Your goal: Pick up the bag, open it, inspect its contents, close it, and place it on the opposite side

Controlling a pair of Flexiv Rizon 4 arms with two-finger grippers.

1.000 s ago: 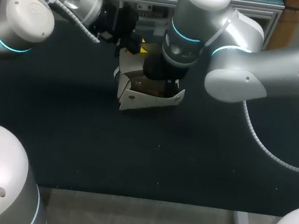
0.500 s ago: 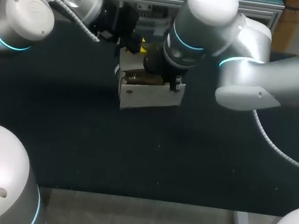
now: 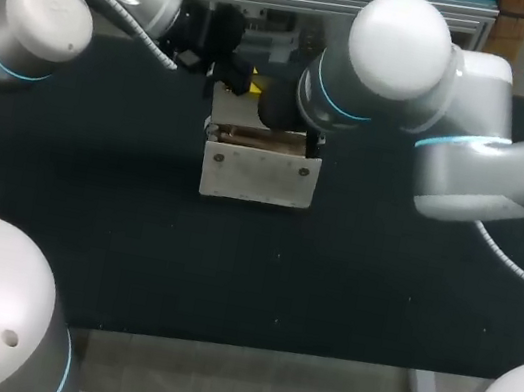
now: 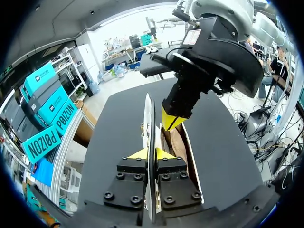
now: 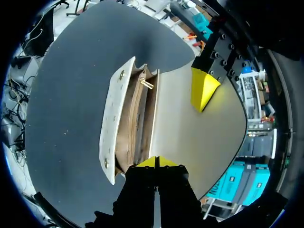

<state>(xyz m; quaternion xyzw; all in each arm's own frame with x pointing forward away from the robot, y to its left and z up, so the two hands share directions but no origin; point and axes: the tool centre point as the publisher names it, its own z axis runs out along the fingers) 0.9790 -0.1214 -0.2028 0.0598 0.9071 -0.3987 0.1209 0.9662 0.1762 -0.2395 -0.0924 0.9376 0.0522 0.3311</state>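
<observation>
Bag [image 3: 258,175] rests on the table [image 3: 114,231] between the two grippers, mouth up. The left gripper [image 4: 153,154] has its jaws closed thin on the flap [image 5: 190,128], folding it away so the tan interior [image 5: 135,128] lies exposed just ahead of the right gripper [image 5: 156,162]. Its jaws look pinched tight on the mouth's rim, probably steadying the bag for inspection.

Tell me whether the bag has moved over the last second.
Yes. The bag has turned: its white front, skewed before, now lies parallel with the table at its near edge.
</observation>
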